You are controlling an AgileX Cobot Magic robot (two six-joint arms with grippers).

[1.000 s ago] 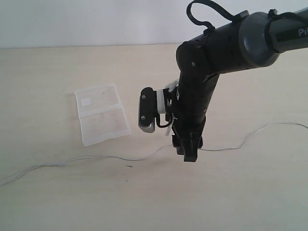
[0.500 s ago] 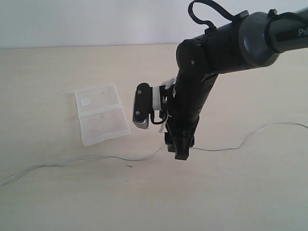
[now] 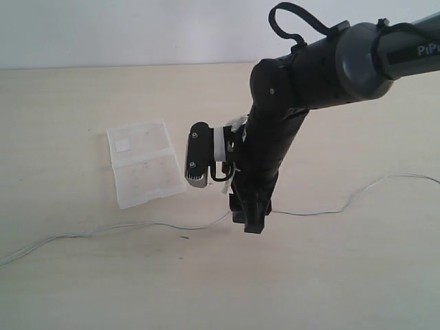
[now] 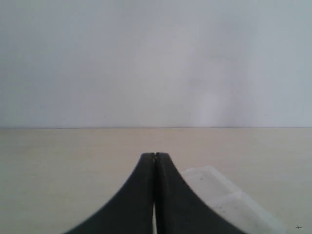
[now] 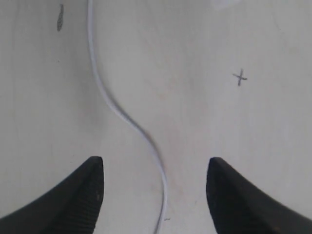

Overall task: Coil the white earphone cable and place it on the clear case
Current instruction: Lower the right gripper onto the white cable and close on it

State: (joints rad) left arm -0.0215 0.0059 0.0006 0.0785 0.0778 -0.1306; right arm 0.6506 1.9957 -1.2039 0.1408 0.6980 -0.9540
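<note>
- Your right gripper (image 5: 155, 163) hangs spread wide astride the white earphone cable (image 5: 117, 112), positioned for a pinch.
- Your left gripper (image 4: 155, 160) sits clenched, holding nothing visible.

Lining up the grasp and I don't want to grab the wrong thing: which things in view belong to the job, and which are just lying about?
Job:
- cable, loose across the table
- case, flat on the table
- right gripper, open over the cable

Not the job:
- cross mark on the table
- dark speck beside the cable
- left gripper, shut
</note>
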